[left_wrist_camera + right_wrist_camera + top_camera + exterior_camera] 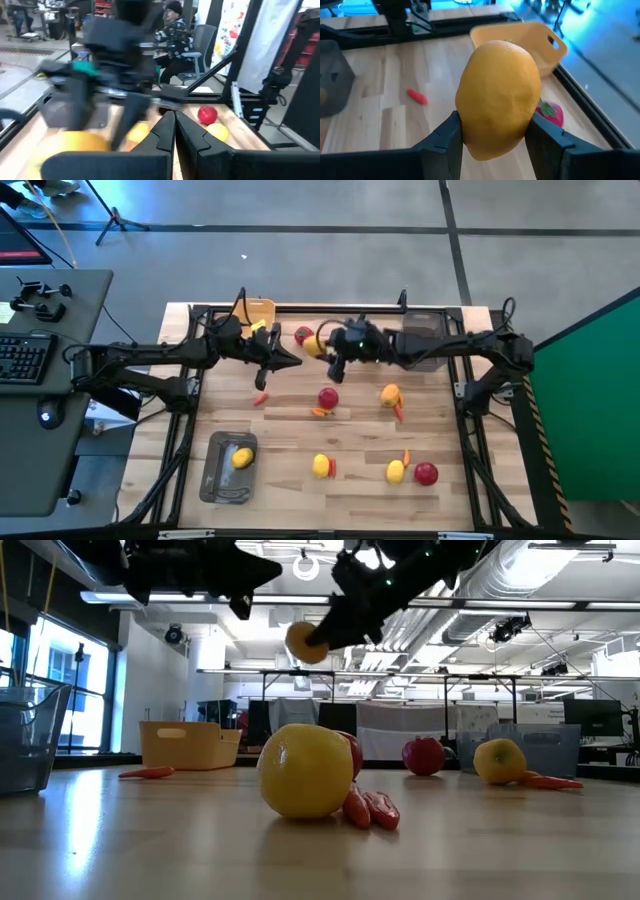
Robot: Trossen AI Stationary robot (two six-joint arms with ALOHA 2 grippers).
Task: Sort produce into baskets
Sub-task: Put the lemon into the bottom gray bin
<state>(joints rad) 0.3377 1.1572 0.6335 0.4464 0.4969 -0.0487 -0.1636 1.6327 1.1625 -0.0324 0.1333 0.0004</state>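
My right gripper (322,350) is shut on a yellow lemon (500,97) above the table's far middle. It is near a red fruit (303,335) and the yellow-orange basket (258,312). My left gripper (295,361) is shut and empty and hovers just to the left of it; its closed fingertips (175,125) point at the right arm. A grey tray (230,468) at the near left holds one lemon (242,458). A second grey tray (422,346) lies under the right arm. More lemons, red fruits and small peppers lie loose on the table. My right gripper pinches the lemon's two opposite sides (462,117) between its two fingers. The fingers slant down toward the table's left. The lemon (305,642) is lifted well clear of the table and sticks out past the fingertips.
Loose lemons (321,466) (395,471) (390,393), red fruits (328,397) (426,473) and small peppers (261,398) (322,412) are scattered over the middle and near part of the table. A person sits beyond the table (172,30). A desk with a keyboard (25,355) stands at the left.
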